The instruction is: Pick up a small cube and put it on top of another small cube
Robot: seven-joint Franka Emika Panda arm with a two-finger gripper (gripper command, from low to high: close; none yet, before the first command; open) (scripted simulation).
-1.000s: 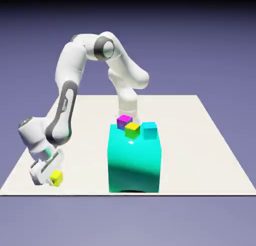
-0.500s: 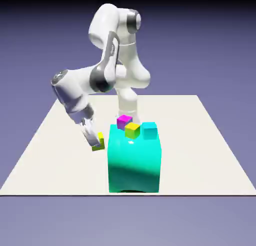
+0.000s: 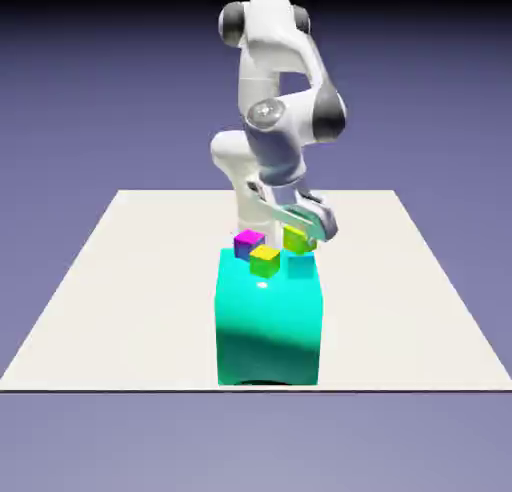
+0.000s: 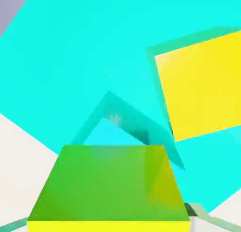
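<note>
Small cube [image 3: 295, 240] between end effector [image 3: 303, 236] fingers, above another small cube [image 3: 300, 267]

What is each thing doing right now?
hand: around the yellow cube; grip or release unclear.
yellow cube: inside the hand, just above the cyan cube.
cyan cube: on the teal block.
magenta cube: on the teal block.
yellow-topped cube: on the teal block.
teal block: standing on the table.

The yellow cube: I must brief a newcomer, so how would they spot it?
Find the big teal block mid-table. Above its top, toward the exterior view's right, the yellow cube sits between the pincer's fingers. Unlike the yellow-topped cube beside it, it is inside the hand.
</note>
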